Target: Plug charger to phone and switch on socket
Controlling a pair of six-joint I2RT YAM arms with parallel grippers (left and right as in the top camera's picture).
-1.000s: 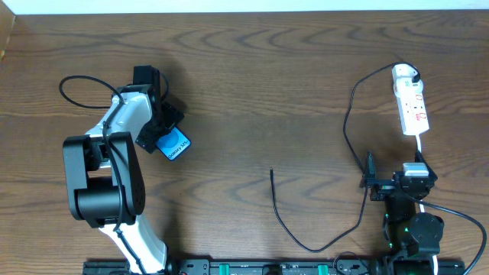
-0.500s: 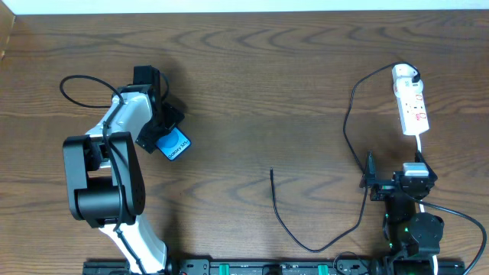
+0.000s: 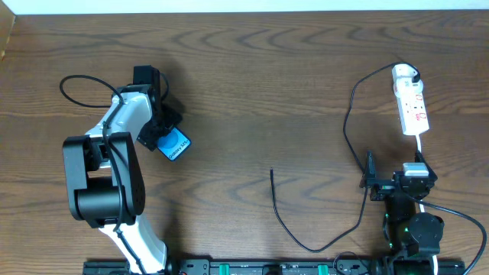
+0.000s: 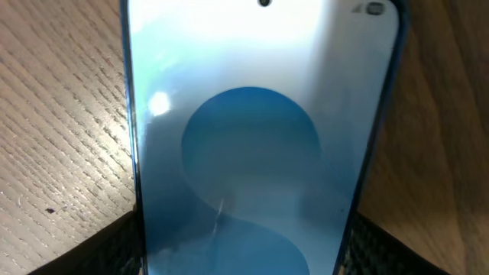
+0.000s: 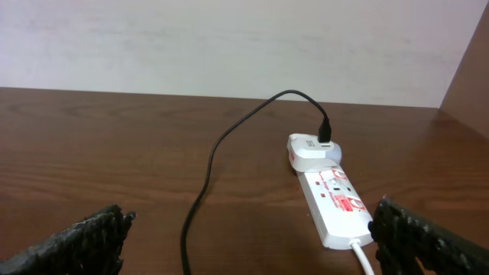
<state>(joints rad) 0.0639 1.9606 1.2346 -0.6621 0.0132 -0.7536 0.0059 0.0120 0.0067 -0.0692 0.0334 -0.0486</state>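
Over on the left, the left gripper (image 3: 158,126) is clamped on the phone (image 3: 176,143). In the wrist view its dark fingers (image 4: 103,248) press against the two long edges of the handset. The pale screen with its darker blue circle fills that view. The phone lies low over the wooden table (image 3: 252,76), poking out past the fingers toward the middle.

Near the middle of the table, the free plug tip (image 3: 272,171) of the charger lies by itself, well apart from the phone. From there the thin black cable (image 3: 309,248) runs toward the near edge and curls round. It then climbs past the right arm and arcs over to the white adapter (image 5: 312,150), which sits plugged into the far end of the socket (image 5: 336,205).

The white power strip lies flat at the far right, its red markings facing up. The right gripper (image 5: 252,229) sits just short of it, jaws wide apart and holding nothing.
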